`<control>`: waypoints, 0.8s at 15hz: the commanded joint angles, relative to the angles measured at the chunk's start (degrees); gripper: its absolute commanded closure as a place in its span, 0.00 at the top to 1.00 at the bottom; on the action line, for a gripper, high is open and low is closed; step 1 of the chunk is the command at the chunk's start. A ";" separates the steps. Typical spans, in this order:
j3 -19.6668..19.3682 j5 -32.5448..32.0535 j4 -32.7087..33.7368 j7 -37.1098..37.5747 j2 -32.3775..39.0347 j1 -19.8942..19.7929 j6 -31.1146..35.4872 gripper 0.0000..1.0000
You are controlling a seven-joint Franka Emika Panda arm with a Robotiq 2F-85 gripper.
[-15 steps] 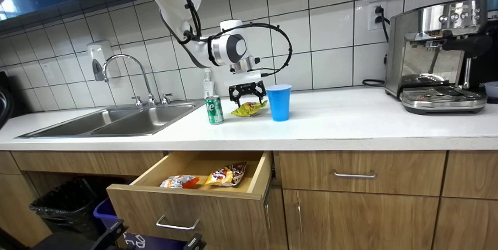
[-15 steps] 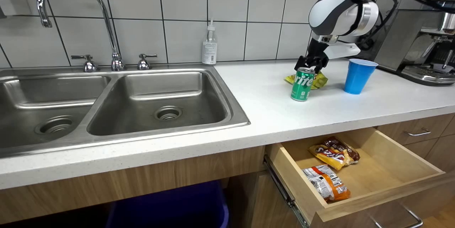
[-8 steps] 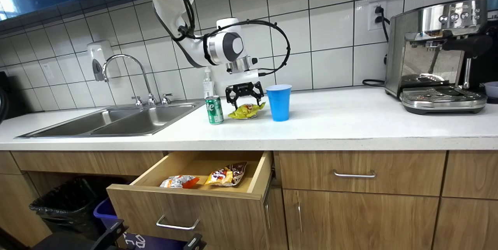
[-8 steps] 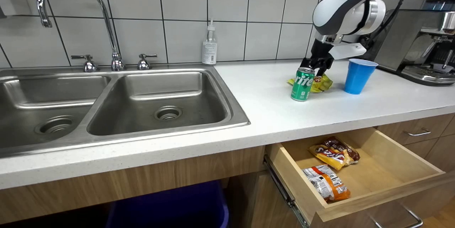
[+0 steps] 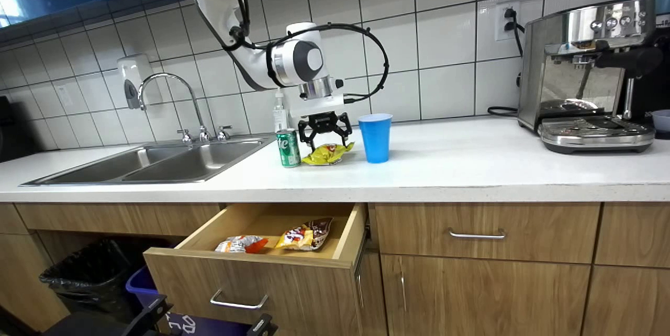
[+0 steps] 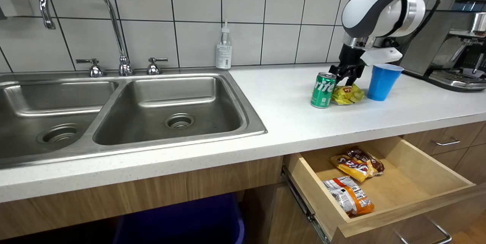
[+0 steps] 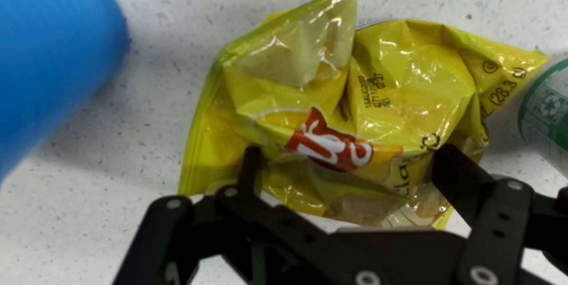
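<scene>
Jaws and yellow chip bag (image 7: 328,112) sit nearer the green can (image 5: 289,148) than before. Jaws stand wide, fingertips (image 7: 251,167) flanking the bag's middle on the desk (image 5: 471,158). Judged: bag straddled, not yet clamped or lifted. Farther: upright blue cup (image 5: 375,140), then open drawer (image 5: 293,281).

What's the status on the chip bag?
Fingers apart at yellow chip bag, hold unconfirmed. Bag crumpled, on counter. Green can close on one side, blue cup on the other.
</scene>
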 commanded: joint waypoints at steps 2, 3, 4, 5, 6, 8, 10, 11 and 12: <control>-0.67 -1.21 -6.95 0.66 -4.99 -0.63 1.20 1.00; -0.84 -1.17 -7.74 0.63 -5.47 -0.74 1.33 1.00; -1.07 -1.26 -8.59 0.58 -6.03 -0.77 1.39 1.00; -1.25 -1.31 -9.37 0.50 -6.50 -0.80 1.45 1.00; -1.51 -1.54 -10.13 0.62 -6.89 -0.65 1.59 1.00; -1.78 -1.70 -11.70 0.66 -7.78 -0.51 1.74 1.00; -1.89 -1.89 -13.20 0.75 -8.63 -0.36 2.14 1.00; -1.92 -2.07 -13.83 0.85 -9.01 -0.24 2.22 1.00; -1.88 -2.17 -14.60 0.84 -9.40 -0.19 2.48 1.00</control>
